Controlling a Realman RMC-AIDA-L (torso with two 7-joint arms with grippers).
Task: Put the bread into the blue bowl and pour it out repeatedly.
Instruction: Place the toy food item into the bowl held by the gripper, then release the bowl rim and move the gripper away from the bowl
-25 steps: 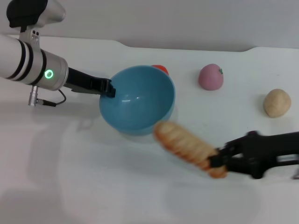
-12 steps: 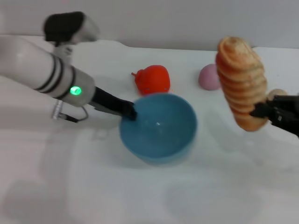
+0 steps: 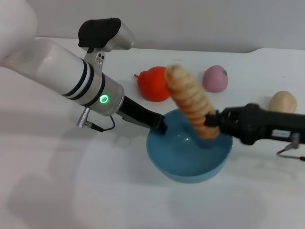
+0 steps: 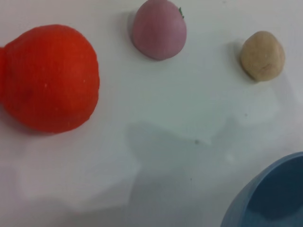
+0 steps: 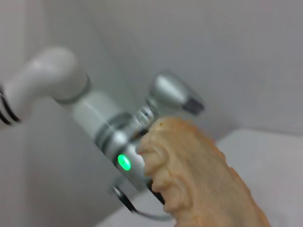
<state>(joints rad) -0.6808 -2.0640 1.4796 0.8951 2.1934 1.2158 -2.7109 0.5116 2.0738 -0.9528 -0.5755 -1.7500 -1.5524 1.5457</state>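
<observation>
Your right tool (image 3: 213,125) comes in from 3 o'clock and is closed on the lower end of the bread (image 3: 189,101), pinching it just above the bowl's interior. The loaf stands steeply tilted, its free end leaning up toward 11 o'clock, and its gripped end hangs over the inside of the blue bowl (image 3: 177,165), toward the bowl's 3 o'clock side. You cannot tell whether the bread touches the bowl's inner wall.

Your left tool (image 3: 159,126) reaches in from 10 o'clock and is closed on the bowl's rim at about its 10 o'clock edge. The bowl sits near the middle of the white bench (image 3: 57,191), opening upward.

Beyond the bowl, at roughly 12 o'clock, lies a red fruit (image 3: 150,85). A pink fruit (image 3: 215,78) rests toward 1 o'clock, well apart from the bowl. A small beige ball (image 3: 281,101) sits at 2 o'clock, just behind the right arm.

In the left wrist view you see those same three items and a slice of the bowl's rim. In the right wrist view the bread fills the foreground, with the left arm's green light behind it.
</observation>
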